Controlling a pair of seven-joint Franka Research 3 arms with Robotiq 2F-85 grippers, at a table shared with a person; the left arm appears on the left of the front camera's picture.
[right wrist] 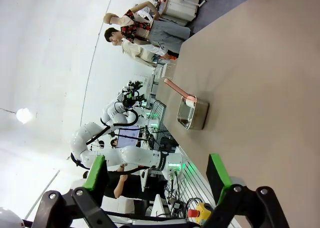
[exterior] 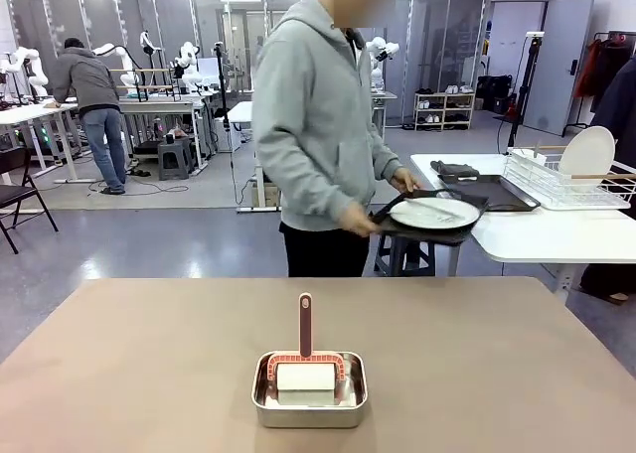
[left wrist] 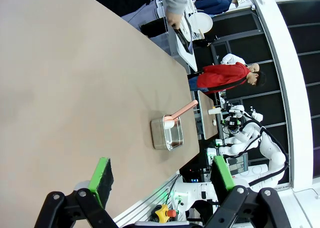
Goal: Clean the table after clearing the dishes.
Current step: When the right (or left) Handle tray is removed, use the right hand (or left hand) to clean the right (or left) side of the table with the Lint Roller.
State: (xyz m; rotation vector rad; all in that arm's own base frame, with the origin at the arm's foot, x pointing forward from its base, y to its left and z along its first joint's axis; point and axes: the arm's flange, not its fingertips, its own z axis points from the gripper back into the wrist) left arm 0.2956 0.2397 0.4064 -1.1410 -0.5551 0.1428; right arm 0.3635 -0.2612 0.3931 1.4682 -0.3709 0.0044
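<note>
Person (exterior: 313,125) holds tray (exterior: 445,236) (plate (exterior: 434,212) on it)

One wide, matte light-brown tabletop (exterior: 119,354). One small rectangular steel pan (exterior: 260,398) near its front edge, holding one red-handled tool (exterior: 305,324) with a white block. Two round white plates: one plate (exterior: 434,212) far centre-right, another plate (exterior: 586,155) far right. Two dark rectangular trays: one tray (exterior: 437,236), a second tray (exterior: 497,190). One white wire rack (exterior: 542,180).
</note>
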